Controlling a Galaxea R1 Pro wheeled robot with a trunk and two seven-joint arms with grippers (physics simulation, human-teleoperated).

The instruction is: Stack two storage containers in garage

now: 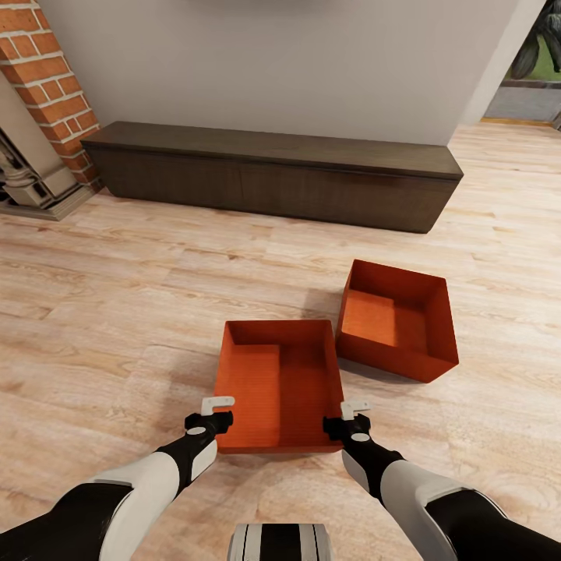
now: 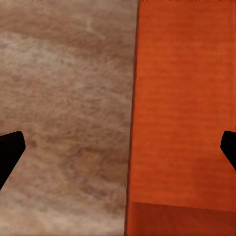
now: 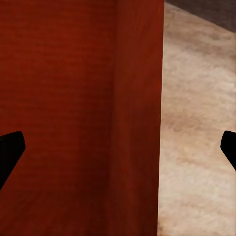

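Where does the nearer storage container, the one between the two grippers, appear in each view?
Head view: the nearer storage container sits low and central, between the left gripper and the right gripper.
Left wrist view: its orange surface covers the right half.
Right wrist view: its shaded bottom and side wall cover the left two-thirds.
Shared landmark: the pale wood-plank floor beside the container.

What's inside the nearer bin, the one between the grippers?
Nothing: the nearer bin shows only its bare orange bottom, part shaded. Its near wall hides a thin strip of that bottom.

Both arms fwd, low; L gripper [image 1: 217, 405] & R gripper [image 1: 355, 407] jaws apart.
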